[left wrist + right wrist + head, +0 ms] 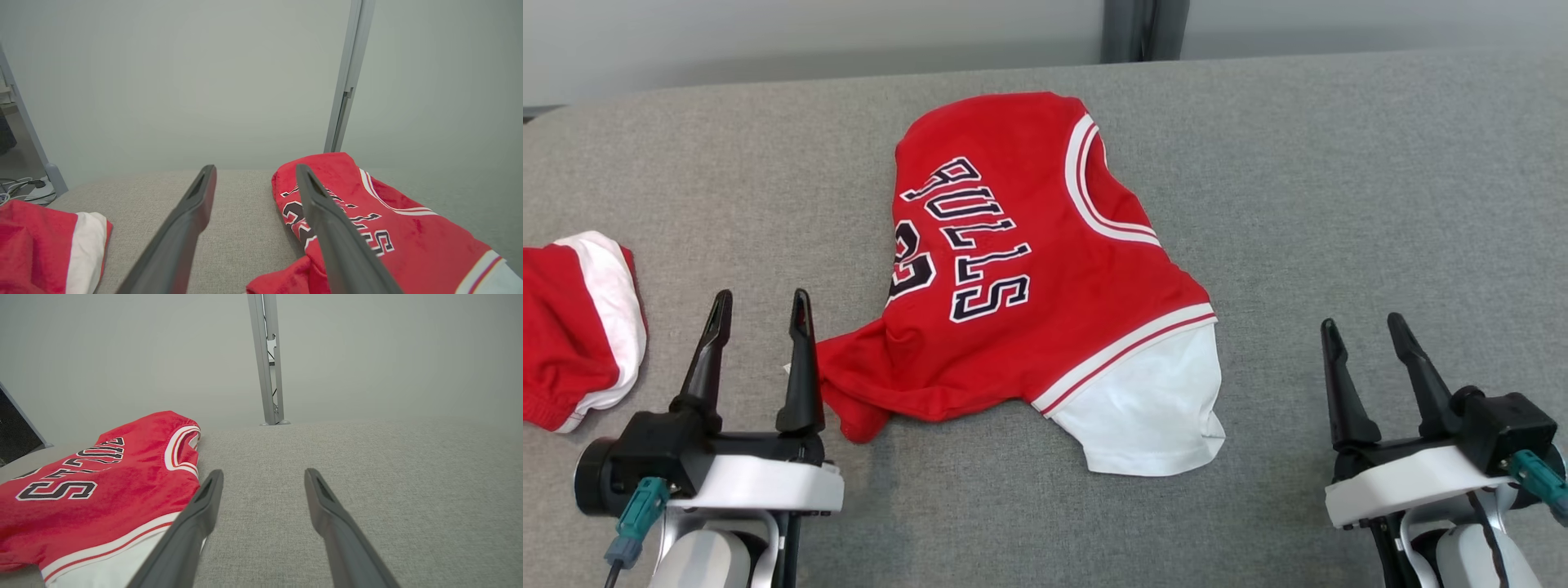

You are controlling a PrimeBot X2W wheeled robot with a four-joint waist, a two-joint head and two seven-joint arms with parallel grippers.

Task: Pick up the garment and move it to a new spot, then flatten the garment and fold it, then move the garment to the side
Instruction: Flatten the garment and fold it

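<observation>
So the jersey [1029,269] is lying in a lump between the two tools, way closer to the left tool [760,296] than the right tool [1363,322]. Its bunched red corner sits just beside the left tool's inner finger. Can't tell if it actually touches. Both tools are spread wide with nothing between the fingers, and the right one is well apart from the cloth.

My read is that it's at the flatten stage. The jersey is doubled over on itself, with the white inside showing at the end nearer the right tool and the lettering sideways. To do it well, I'd pinch that bunched corner with the left tool and a white hem corner with the right. Take one layer only, then pull them apart low over the surface [1339,163] so it slides open instead of flopping. If you grab both layers, the fold just travels with you.

The fabric looks thin, soft and slippery, with white trim carrying a red stripe and dark letters edged in white. The surface is grey woven cloth, a bit grippy I'd guess. The fingers are long, dark, tapered and hard-looking. Another red-and-white piece [580,327] lies out past the left tool's outer side.
</observation>
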